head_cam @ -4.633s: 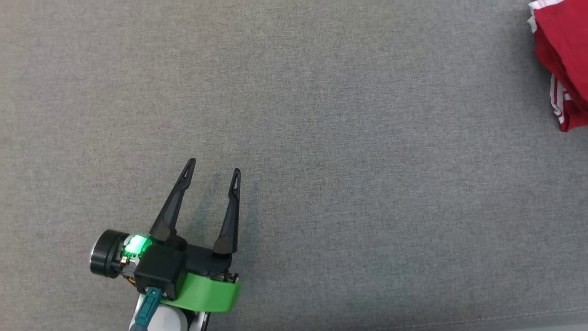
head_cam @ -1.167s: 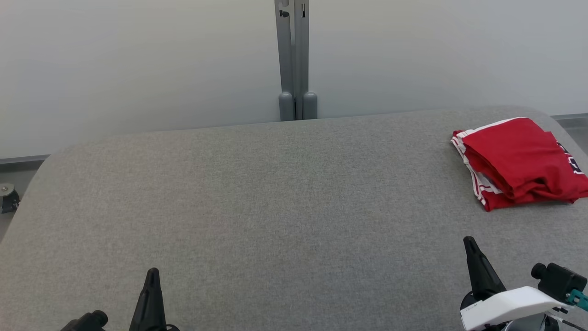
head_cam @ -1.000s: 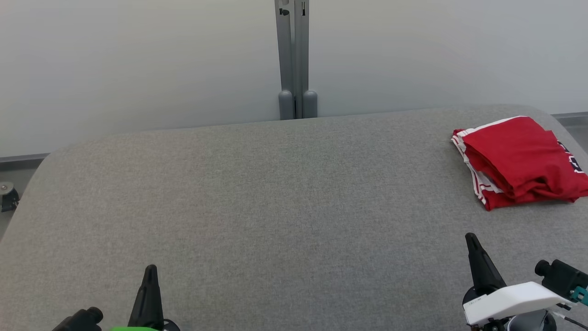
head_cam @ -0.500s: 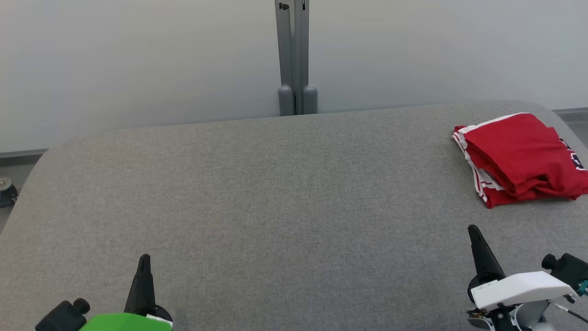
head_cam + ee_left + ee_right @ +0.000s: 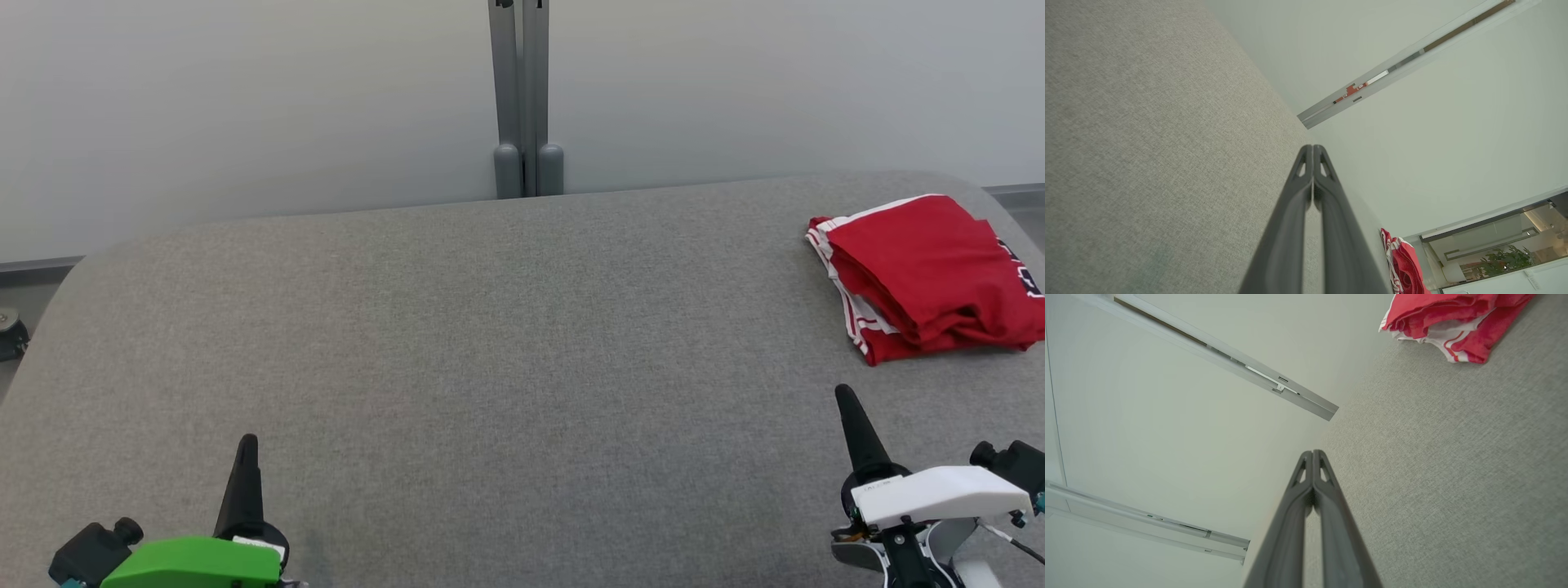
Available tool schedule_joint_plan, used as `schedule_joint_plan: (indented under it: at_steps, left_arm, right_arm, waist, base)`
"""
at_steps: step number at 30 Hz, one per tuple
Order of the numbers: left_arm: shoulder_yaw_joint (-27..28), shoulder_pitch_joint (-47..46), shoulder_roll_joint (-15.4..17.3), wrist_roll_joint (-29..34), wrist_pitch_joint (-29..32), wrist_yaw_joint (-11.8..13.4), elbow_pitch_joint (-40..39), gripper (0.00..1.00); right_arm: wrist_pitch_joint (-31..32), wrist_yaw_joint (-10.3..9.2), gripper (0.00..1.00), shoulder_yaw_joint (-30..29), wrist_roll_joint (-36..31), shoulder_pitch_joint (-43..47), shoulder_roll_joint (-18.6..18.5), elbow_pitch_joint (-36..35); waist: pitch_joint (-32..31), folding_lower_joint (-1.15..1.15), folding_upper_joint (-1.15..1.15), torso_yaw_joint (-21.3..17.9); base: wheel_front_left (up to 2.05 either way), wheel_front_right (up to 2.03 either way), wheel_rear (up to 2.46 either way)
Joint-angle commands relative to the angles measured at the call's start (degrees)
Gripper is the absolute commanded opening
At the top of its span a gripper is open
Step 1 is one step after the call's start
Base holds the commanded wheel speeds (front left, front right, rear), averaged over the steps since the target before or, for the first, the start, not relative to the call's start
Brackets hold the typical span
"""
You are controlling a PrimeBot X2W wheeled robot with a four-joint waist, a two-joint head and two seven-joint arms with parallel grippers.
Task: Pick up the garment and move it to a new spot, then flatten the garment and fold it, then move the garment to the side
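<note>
Garment (image 5: 922, 273) — one, red with white stripes, folded, lying at the far right corner of the grey table (image 5: 490, 327). Two grippers at the near edge: left gripper (image 5: 247, 447), right gripper (image 5: 843, 398) — each with fingers pressed together, empty, apart from the garment.

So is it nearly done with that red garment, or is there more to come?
It looks essentially finished. The red garment lies folded at the far right of the grey table, so moving, folding and setting aside appear done. Nothing is in hand: the left claw and right claw are shut and empty near the front edge. Nothing obvious is left.
</note>
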Motion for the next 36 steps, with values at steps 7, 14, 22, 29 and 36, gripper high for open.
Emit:
schedule_joint_plan:
  at_steps: [7,14,22,29,36]
  left_arm:
    - [0.8,-2.8,0.7,-5.5,1.1,-0.8,0.4,0.0]
    - [1.3,-3.8,0.9,-9.5,1.9,-1.2,1.0,0.0]
    - [1.8,-4.9,1.0,-13.8,2.9,-1.6,1.7,0.0]
    - [2.2,-5.8,1.2,-17.2,3.6,-1.9,2.2,0.0]
    - [2.5,-6.7,1.3,-20.6,4.4,-2.3,2.8,0.0]
  right_arm:
    - [1.2,0.03,0.0,-0.9,4.9,-2.1,0.1,0.1]
    - [2.1,0.03,0.0,-1.4,8.5,-2.8,0.2,0.5]
    - [3.1,0.03,0.0,-1.9,12.6,-3.4,0.5,0.9]
    - [3.9,0.03,0.0,-2.3,15.8,-4.1,0.7,1.2]
    - [4.7,0.03,0.0,-2.8,18.8,-4.7,0.9,1.5]
  waist:
    - [0.4,0.0,0.0,0.0]
    - [0.8,0.0,0.0,0.0]
    - [1.3,0.0,0.0,0.0]
    - [1.6,0.0,0.0,0.0]
    - [2.0,0.0,0.0,0.0]
  base:
    - [0.0,0.0,0.0]
    - [0.0,0.0,0.0]
    - [0.0,0.0,0.0]
    - [0.0,0.0,0.0]
    - [0.0,0.0,0.0]
